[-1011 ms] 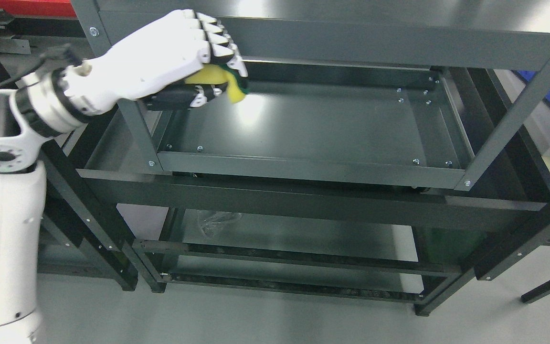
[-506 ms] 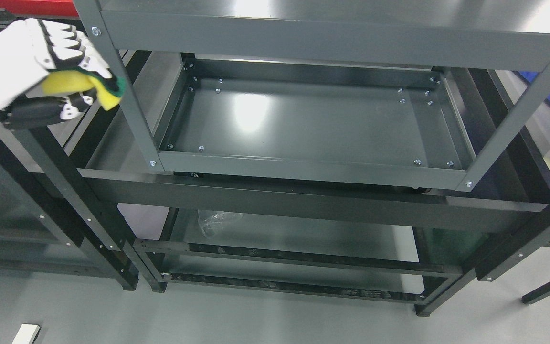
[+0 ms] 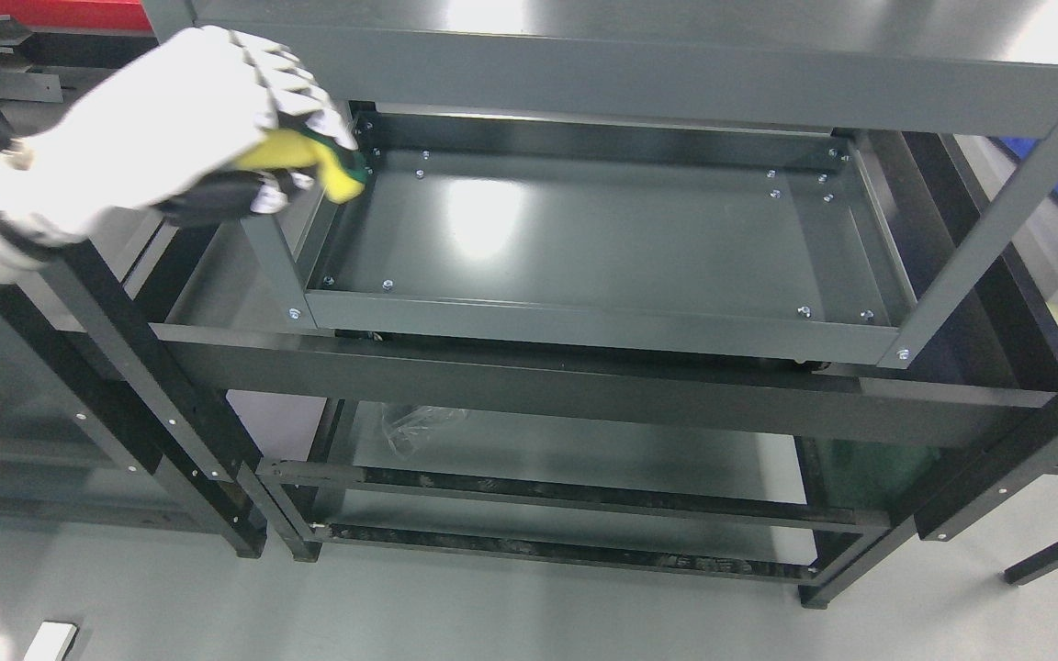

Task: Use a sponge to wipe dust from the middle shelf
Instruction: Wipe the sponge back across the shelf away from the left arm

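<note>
Head view: left hand (image 3: 189,128) comes in from the left, fingers curled tight around the sponge (image 3: 313,165) with the yellow foam poking out past the fingertips (green scrub side facing out). Sponge sits at the back-left corner of the middle shelf (image 3: 584,239), by the upright post (image 3: 263,248); contact unclear. Right hand not visible.
</note>
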Tool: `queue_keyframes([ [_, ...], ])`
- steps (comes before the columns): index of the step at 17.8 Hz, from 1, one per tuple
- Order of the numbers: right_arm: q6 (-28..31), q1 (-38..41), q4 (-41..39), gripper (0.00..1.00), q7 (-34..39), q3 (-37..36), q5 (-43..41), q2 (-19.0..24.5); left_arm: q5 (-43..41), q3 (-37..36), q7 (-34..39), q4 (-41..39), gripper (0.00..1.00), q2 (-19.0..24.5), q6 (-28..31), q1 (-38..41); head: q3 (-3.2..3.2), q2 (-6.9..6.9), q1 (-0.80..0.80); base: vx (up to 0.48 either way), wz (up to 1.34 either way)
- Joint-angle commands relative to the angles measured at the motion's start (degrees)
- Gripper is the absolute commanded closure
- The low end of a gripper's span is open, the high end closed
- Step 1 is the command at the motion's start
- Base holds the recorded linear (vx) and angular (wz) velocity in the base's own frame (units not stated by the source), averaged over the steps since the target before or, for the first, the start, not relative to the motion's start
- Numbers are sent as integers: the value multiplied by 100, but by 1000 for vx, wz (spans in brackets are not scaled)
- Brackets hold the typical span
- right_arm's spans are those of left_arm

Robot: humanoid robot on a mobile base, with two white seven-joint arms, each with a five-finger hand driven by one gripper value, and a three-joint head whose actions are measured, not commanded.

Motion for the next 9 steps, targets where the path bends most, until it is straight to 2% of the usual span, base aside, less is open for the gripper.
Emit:
queue_keyframes([
  [1, 2, 2, -100, 0, 3, -1, 0, -100, -1052, -2279, 469, -54, 99, -1925, -1, -200, 0, 0, 0, 0, 0],
  [6, 2, -7, -100, 0, 3, -1, 0, -100, -1236, -2693, 1164, -19, 99, -1925, -1, -314, 0, 0, 0, 0, 0],
  [9, 2, 2, -100, 0, 3, -1, 0, -100, -1701, -3439, 2130, 104, 99, -1925, -1, -453, 0, 0, 0, 0, 0],
])
